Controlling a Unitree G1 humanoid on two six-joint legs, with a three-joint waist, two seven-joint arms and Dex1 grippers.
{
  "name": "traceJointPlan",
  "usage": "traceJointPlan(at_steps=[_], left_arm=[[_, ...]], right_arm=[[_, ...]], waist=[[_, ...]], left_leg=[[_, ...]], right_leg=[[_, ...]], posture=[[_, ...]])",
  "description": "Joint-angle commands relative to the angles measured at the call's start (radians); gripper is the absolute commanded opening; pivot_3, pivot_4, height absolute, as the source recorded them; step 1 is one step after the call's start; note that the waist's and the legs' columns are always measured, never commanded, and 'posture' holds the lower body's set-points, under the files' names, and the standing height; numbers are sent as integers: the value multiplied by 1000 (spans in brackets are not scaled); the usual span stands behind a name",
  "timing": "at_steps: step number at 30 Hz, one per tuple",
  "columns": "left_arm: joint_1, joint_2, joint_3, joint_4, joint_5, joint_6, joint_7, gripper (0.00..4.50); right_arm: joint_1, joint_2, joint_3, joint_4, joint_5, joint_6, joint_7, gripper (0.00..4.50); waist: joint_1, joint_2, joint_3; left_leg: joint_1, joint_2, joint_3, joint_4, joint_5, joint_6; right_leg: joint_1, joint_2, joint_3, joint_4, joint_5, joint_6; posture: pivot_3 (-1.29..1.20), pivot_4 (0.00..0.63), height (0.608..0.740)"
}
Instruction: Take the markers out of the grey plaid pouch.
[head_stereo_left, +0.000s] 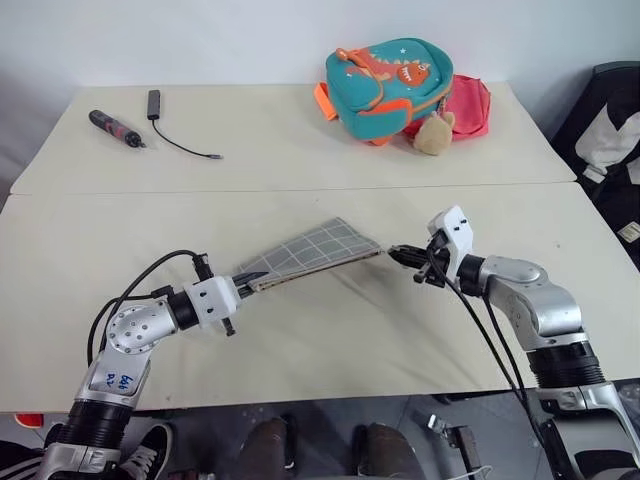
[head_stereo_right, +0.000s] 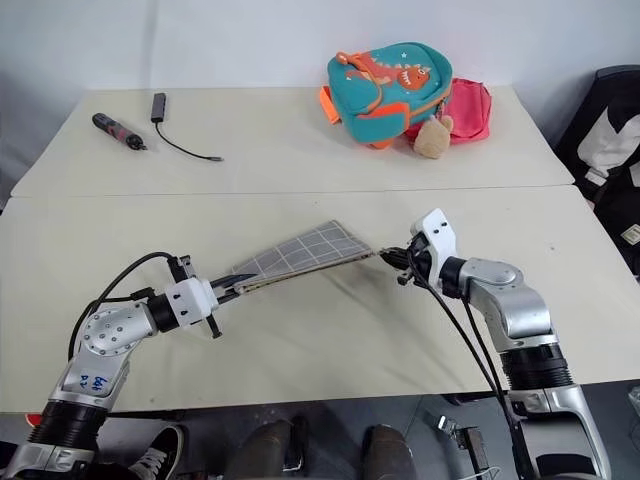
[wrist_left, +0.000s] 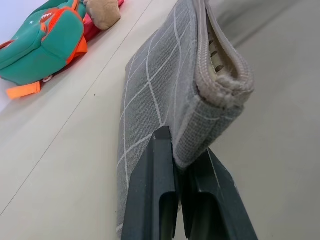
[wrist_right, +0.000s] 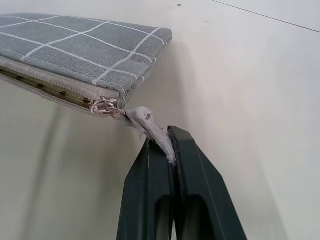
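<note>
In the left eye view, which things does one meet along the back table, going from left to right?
Dark maroon pen-shaped tool → black cable with its small plug block → teal dinosaur backpack → beige plush toy → pink bag, partly behind the backpack.

Bright, even, diffuse indoor light, soft pale shadows under the pouch (head_stereo_left: 310, 252) and arms on the table (head_stereo_left: 300, 340), no glare, head views sharp, wrist views crisp on fabric, fingers slightly soft close up
</note>
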Motion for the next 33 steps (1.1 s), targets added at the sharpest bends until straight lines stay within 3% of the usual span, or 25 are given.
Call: traceJointPlan(at_steps=[1, 3, 6, 11, 17, 20, 25, 33], left_arm=[[2, -5, 35, -21, -48, 28, 6, 0], [-1, -12, 35, -35, -73, 57, 0, 0], [-5, -14, 35, -54, -115, 106, -23, 0], [-13, 2, 44, -104, -213, 244, -83, 0], [-32, 17, 54, -136, -287, 371, -145, 0], [-63, 11, 49, -150, -293, 420, -147, 0], [-92, 12, 37, -195, -299, 492, -157, 0], [-93, 7, 39, -212, -272, 486, -155, 0]], right_arm=[[13, -9, -28, -42, 6, 2, 14, 13], [21, -16, -27, -68, 22, 19, 37, 13], [34, -36, -44, -121, 63, 58, 83, 644], [34, -155, -103, -236, 179, 174, 210, 2344], [-41, -150, -142, -314, 247, 199, 189, 2344], [-54, -114, -85, -411, 260, 207, 179, 1742], [-62, -55, 28, -477, 197, 177, 138, 36], [-68, -2, 78, -450, 133, 121, 115, 36]], waist=[[0, 0, 0], [2, 0, 0], [3, 0, 0], [4, 0, 0], [1, 0, 0], [2, 0, 0], [3, 0, 0], [3, 0, 0]], left_leg=[[0, 0, 0, 0, 0, 0], [0, 0, 0, 0, 0, 0], [0, 0, -1, 0, 0, 0], [0, 0, -1, 0, 0, 0], [1, 2, -1, 0, -1, -1], [0, 2, -2, 0, -1, -1], [0, 1, -2, 0, -1, -1], [0, -1, -2, 0, 0, 0]], right_leg=[[0, 0, 0, 0, 0, 0], [0, 0, 0, 0, 0, 0], [0, 0, 0, 0, 0, 0], [1, -1, 0, -1, 0, 0], [2, -1, 0, -2, 0, 0], [1, -1, 0, -2, 0, 0], [1, 0, 1, -2, 0, 0], [1, 0, 0, -1, 0, 0]], posture=[[0, 150, 740], [0, 150, 740], [0, 150, 740], [0, 150, 740], [0, 150, 740], [0, 150, 740], [0, 150, 740], [0, 150, 740]])
